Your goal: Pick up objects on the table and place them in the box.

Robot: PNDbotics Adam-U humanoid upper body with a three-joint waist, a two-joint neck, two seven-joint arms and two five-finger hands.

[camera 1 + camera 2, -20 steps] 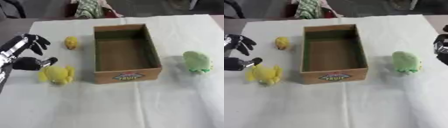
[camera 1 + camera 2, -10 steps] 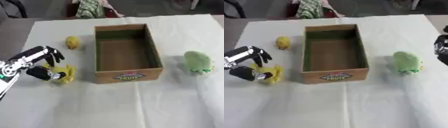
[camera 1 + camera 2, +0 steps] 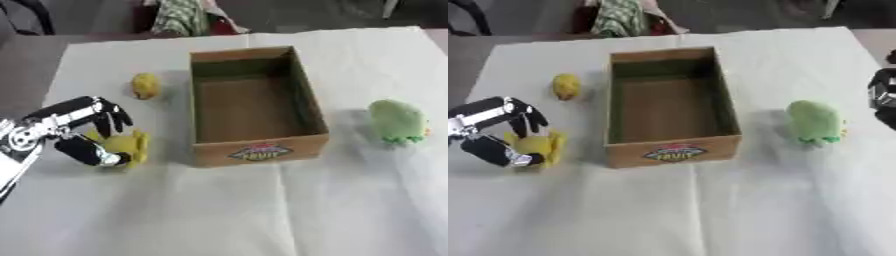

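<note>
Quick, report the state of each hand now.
Left hand: fingers and thumb curled round the yellow plush toy on the table.
Right hand: only partly visible at the right edge; cannot be told.

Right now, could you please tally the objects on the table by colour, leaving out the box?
Yellow: 2, a large yellow toy under the left robot hand, and a small yellow toy lying left of the box.
Green: 1, the green toy right of the box.
Total: 3, none in the box yet.
</note>
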